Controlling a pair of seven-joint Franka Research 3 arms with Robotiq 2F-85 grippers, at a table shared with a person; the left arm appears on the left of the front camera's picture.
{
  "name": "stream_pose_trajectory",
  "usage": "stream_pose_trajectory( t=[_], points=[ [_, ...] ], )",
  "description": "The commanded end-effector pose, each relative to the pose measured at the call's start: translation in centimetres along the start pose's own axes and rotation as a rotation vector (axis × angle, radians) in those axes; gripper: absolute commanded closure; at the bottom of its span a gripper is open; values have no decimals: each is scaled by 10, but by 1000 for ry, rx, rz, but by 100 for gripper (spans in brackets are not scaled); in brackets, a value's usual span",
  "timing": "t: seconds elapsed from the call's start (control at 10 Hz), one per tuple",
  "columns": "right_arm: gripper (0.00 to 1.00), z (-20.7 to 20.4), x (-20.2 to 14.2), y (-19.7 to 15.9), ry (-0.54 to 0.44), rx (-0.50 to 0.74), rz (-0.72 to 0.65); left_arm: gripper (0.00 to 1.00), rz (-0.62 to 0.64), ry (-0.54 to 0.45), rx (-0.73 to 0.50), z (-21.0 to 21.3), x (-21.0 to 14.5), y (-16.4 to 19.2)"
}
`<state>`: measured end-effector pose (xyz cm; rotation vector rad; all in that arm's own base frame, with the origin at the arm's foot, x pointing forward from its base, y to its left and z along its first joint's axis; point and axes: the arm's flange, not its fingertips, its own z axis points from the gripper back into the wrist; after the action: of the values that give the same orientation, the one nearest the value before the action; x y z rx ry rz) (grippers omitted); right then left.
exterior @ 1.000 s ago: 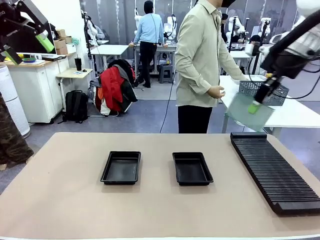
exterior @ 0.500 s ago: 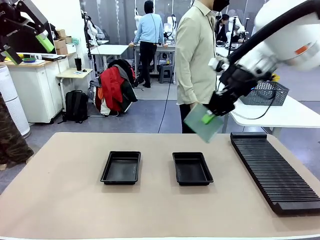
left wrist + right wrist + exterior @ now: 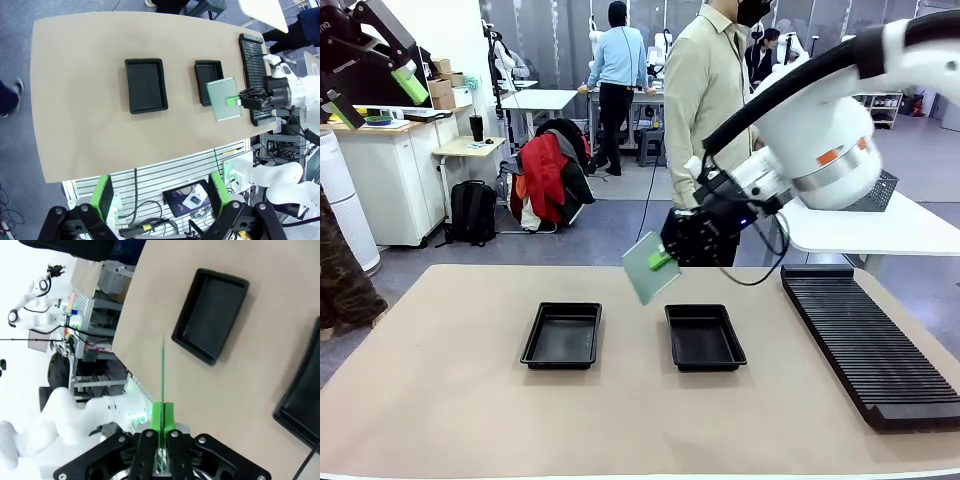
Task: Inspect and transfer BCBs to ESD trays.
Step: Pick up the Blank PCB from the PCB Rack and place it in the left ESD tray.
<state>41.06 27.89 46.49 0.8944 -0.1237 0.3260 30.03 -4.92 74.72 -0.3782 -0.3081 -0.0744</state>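
The right gripper (image 3: pixel 663 261) is clamped on one edge of a BCB (image 3: pixel 647 268), holding it tilted in the air above the gap between the two trays (image 3: pixel 563 307). Its own wrist view shows the BCB edge-on, a thin green line. From the left wrist, high up, the BCB's flat face shows, and the left gripper (image 3: pixel 161 194) stands wide apart, holding nothing. Half a second ago the BCB hung further right, nearer the rack (image 3: pixel 865 335).

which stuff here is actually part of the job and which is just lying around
Job: BCB in the right gripper; left ESD tray; right ESD tray; black slotted rack.
Lying about: backpack; red jacket.
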Motion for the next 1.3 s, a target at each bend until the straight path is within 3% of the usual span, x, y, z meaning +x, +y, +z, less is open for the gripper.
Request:
stream_pose_trajectory(
  t=[0.0, 0.4, 0.7, 0.9, 1.2],
  points=[
    [97, -42, 5, 0, -66, 55, 21, 0, 3, -2, -2, 0, 1, 1],
    [97, -125, 21, -14, -151, 104, -93, 0, 3, -2, -2, 0, 1, 1],
    [97, -176, 36, -41, -148, 174, -140, 0, 3, -2, -2, 0, 1, 1],
    [97, -197, 41, -60, -175, 186, -235, 0, 3, -2, -2, 0, 1, 1],
    [97, -227, 41, -85, -166, 175, -271, 0, 3, -2, -2, 0, 1, 1]
  ],
)
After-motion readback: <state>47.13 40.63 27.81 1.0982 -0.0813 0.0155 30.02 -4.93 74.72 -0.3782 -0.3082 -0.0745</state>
